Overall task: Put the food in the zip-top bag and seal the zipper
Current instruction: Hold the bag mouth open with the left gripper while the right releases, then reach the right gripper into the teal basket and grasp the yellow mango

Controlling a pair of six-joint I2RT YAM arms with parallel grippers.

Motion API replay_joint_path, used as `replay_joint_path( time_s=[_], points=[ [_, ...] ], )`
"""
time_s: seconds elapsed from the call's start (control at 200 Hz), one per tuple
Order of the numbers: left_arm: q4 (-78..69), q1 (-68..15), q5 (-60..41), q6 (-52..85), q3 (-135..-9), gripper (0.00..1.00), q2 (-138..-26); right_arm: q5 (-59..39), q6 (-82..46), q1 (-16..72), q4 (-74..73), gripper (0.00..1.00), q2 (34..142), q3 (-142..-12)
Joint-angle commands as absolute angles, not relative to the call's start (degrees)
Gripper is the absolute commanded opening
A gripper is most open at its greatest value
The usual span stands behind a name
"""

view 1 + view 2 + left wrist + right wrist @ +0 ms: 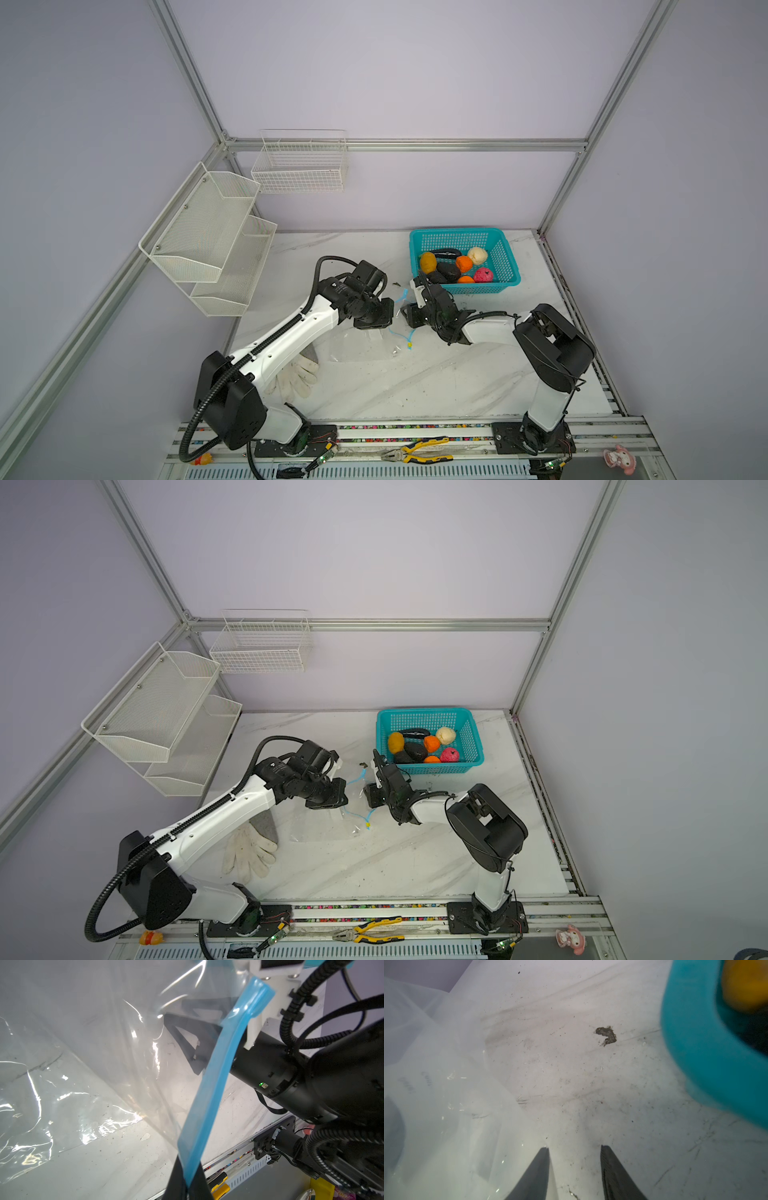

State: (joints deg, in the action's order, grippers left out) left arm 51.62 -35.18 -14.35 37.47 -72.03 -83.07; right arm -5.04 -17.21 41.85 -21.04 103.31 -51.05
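Left gripper (190, 1176): clamped on light-blue zipper strip (218, 1076) of clear plastic zip-top bag (357, 345), centre.
Right gripper (574, 1147): jaws apart, empty.
Food: toy fruits (449, 271) in teal perforated basket (457, 231), back right.
Risk: strip may slip; mouth collapses.

I see soft, even light in both top views, faint shadows on the surface (415, 374), lines bowing toward the edges, white glare streaking the zip-top bag (68, 1095) on the left wrist feed, and the teal basket (708, 1059) badly blurred on the right wrist feed.
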Motion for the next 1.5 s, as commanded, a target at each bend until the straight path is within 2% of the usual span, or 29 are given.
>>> replay_joint_path(
  time_s=[0.0,0.435,0.755,0.955,1.08,1.17,1.495],
  points=[
    [49.9,-34.4,-15.5,37.5,-76.5,0.0,-86.0,-7.8,-16.6,41.7,-23.4,0.43,103.1,-50.9],
    [45.6,-33.8,-16.9,41.3,-76.2,0.0,-92.5,-12.2,-16.8,41.7,-20.6,0.47,101.1,-51.3],
    [45.2,-32.7,-16.9,42.7,-76.2,0.0,-92.5,-13.8,-17.3,41.7,-13.7,0.52,91.7,-49.0],
    [45.2,-31.3,-18.0,42.6,-76.2,0.0,-92.6,-12.0,-18.7,41.7,-3.1,0.53,80.7,-48.6],
    [45.2,-30.8,-18.4,42.0,-77.2,0.0,-93.0,-3.6,-19.2,41.1,5.3,0.53,76.7,-53.1],
    [45.3,-30.3,-19.1,41.6,-77.9,0.0,-93.5,-0.3,-17.7,37.7,9.5,0.54,78.4,-58.8],
    [46.1,-28.3,-21.5,40.3,-80.0,0.0,-95.4,4.3,-10.5,25.9,20.7,0.53,103.0,-83.7]
  ],
)
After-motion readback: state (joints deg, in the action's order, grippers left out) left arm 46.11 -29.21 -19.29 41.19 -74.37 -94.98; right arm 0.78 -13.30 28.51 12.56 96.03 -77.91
